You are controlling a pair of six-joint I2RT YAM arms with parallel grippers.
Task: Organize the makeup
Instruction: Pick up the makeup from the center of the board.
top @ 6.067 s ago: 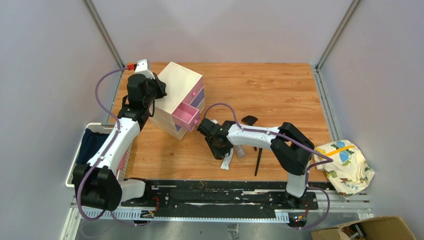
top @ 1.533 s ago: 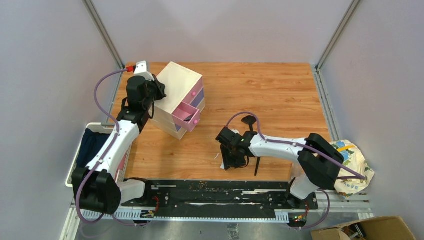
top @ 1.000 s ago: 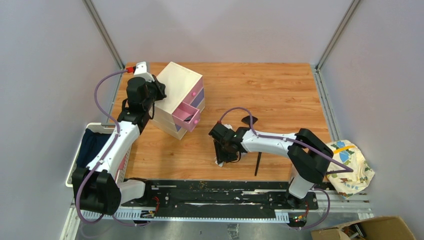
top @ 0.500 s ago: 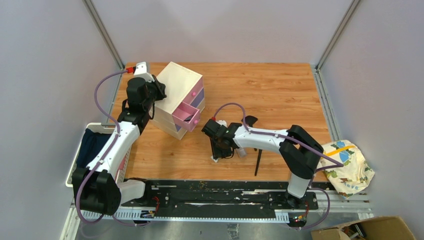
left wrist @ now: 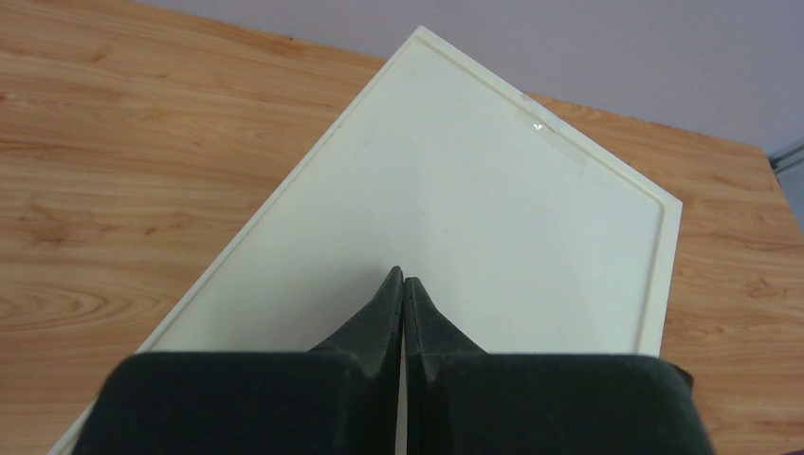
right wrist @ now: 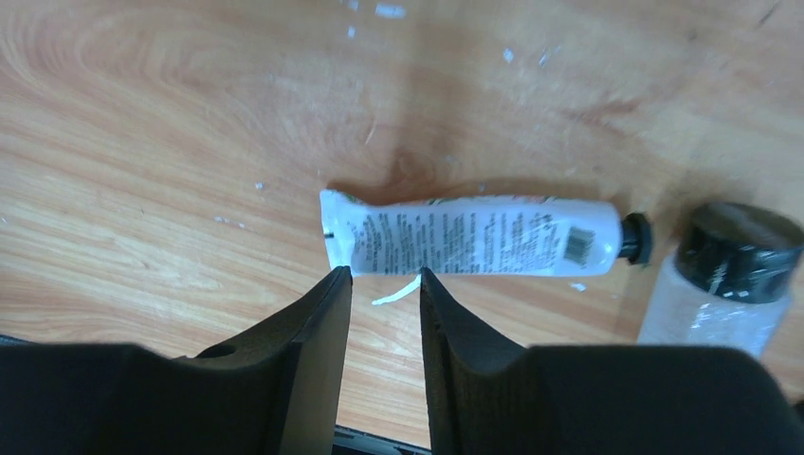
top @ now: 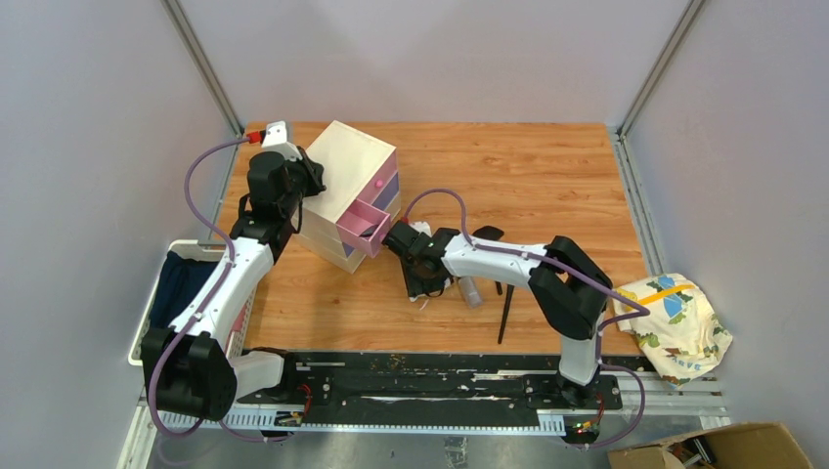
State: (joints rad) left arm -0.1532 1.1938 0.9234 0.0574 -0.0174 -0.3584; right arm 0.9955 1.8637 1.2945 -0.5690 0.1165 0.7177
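A white squeeze tube (right wrist: 474, 237) with a black cap lies on the wooden table just past my right gripper's fingertips. My right gripper (right wrist: 384, 275) is open and empty, its tips at the tube's crimped end, not around it. A clear bottle with a black cap (right wrist: 721, 275) lies to the tube's right. From above, the right gripper (top: 426, 289) is near the cream drawer box (top: 347, 161), with the bottle (top: 470, 291) and a slim black brush (top: 504, 315) beside it. My left gripper (left wrist: 403, 277) is shut and empty over the box's top (left wrist: 474, 190); it also shows from above (top: 311, 178).
The box's pink drawer (top: 364, 225) stands open with something dark inside. A second black brush head (top: 487, 234) lies behind the right arm. A white basket (top: 156, 303) with dark cloth sits at the left edge, and a patterned cloth (top: 675, 318) at the right.
My right arm has swung from the table's front edge back and left toward the drawer box, gripper open. The left arm has stayed on the box.
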